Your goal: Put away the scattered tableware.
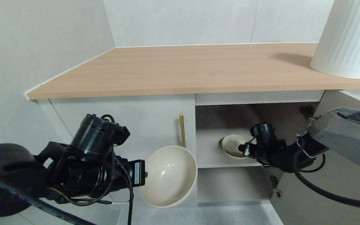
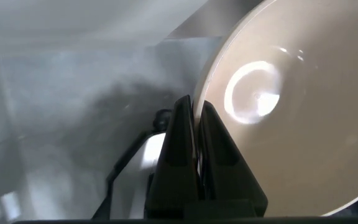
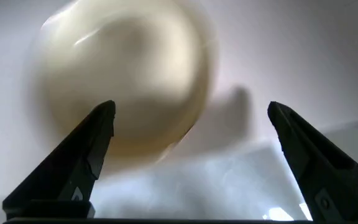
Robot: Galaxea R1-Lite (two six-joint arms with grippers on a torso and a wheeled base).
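My left gripper (image 1: 146, 175) is shut on the rim of a large cream bowl (image 1: 169, 176), held on edge in front of the closed cabinet door. In the left wrist view the two fingers (image 2: 182, 146) pinch that large bowl's (image 2: 291, 106) rim. A small cream bowl (image 1: 233, 145) rests on the upper shelf (image 1: 211, 153) inside the open cabinet. My right gripper (image 1: 244, 150) sits at the small bowl's near side. In the right wrist view its fingers (image 3: 92, 149) stand wide apart, open, with the small bowl (image 3: 126, 74) just beyond them.
A wooden countertop (image 1: 183, 67) runs above the cabinet, with a white ribbed container (image 1: 347, 37) at its right. A brass handle (image 1: 182, 129) is on the closed left door. The cabinet's right door (image 1: 345, 137) stands open. A lower shelf (image 1: 230, 184) lies below the upper one.
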